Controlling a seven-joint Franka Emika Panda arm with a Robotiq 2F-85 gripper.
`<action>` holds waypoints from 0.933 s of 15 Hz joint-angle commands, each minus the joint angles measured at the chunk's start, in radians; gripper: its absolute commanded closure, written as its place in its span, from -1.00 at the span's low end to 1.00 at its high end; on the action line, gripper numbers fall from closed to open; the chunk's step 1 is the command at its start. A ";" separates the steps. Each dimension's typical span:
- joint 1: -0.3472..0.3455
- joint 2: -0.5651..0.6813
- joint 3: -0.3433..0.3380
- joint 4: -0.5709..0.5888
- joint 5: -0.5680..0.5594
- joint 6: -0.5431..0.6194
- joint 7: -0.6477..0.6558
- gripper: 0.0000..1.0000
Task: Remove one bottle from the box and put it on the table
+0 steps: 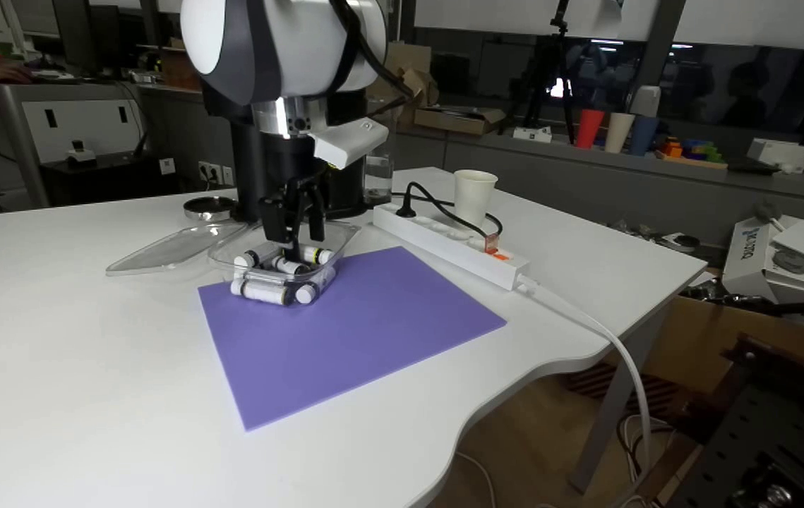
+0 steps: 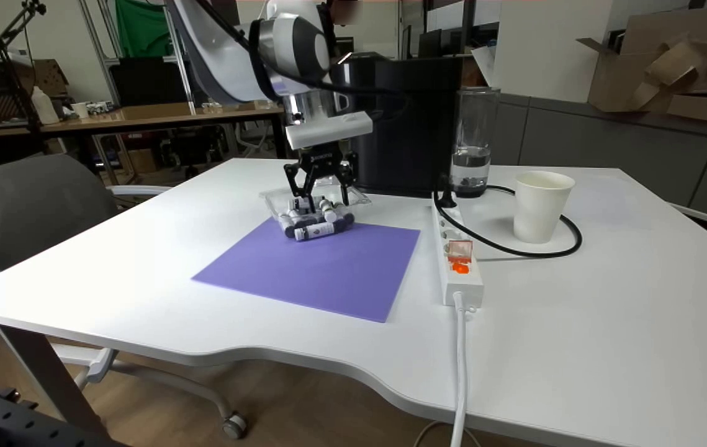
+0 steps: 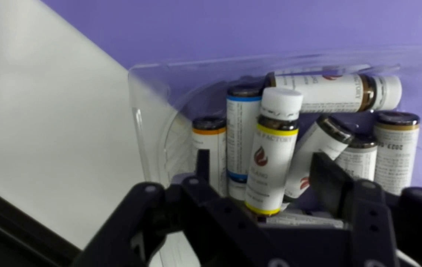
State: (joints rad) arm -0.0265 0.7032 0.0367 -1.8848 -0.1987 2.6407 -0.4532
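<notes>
Bottle (image 3: 274,152): yellow-banded and white-capped, it is lying in the clear box (image 3: 136,115) among its look-alikes (image 3: 325,92) and overlapping some of them in the wrist view; I am choosing this one to lift.
Gripper (image 2: 329,202): its fingers (image 3: 202,165) are standing spread, one to each side of that bottle in the wrist view; I am pinching nothing, and I am not managing to tell whether they are touching anything.
Weight: light, I am guessing, though the label (image 3: 269,170) is hiding whatever is filling it.
Body: stiff; the brown ends are looking like glass, so I am treating it as breakable and slick where bare.
Hold: I am aiming for mid-label, squeezing across the narrow width, since paper is probably offering more grip than glass.
Cap (image 3: 282,104): I am leaving it alone; it could be twisting under the load.
Blue-banded bottle (image 3: 242,137): it and the slanted bottle (image 3: 302,163) are crowding the gap too, so closing too low could be catching them along with mine.
Table (image 1: 91,381): I am planning on its white top, not the purple mat (image 1: 352,346); the round body could be rolling, so I am counting on a soft, level set-down before letting go.
</notes>
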 commanded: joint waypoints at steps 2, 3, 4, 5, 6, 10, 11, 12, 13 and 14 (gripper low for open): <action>-0.005 0.010 0.006 0.027 -0.015 -0.007 0.021 0.33; -0.005 0.009 0.007 0.026 -0.014 -0.009 0.021 0.49; -0.008 0.009 0.009 0.027 -0.012 -0.013 0.018 0.61; -0.013 0.009 0.014 0.026 -0.007 -0.021 0.013 0.77; -0.016 0.006 0.019 0.024 -0.003 -0.026 0.009 0.88; 0.003 -0.046 0.011 -0.029 -0.014 -0.043 0.034 0.87; 0.015 -0.069 0.001 -0.052 -0.025 -0.041 0.047 0.87; 0.022 -0.085 -0.003 -0.068 -0.031 -0.040 0.052 0.87; 0.036 -0.108 -0.014 -0.086 -0.043 -0.034 0.066 0.87; 0.044 -0.128 -0.016 -0.100 -0.049 -0.041 0.071 0.87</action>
State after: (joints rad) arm -0.0136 0.6696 0.0422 -1.9079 -0.2053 2.6163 -0.4448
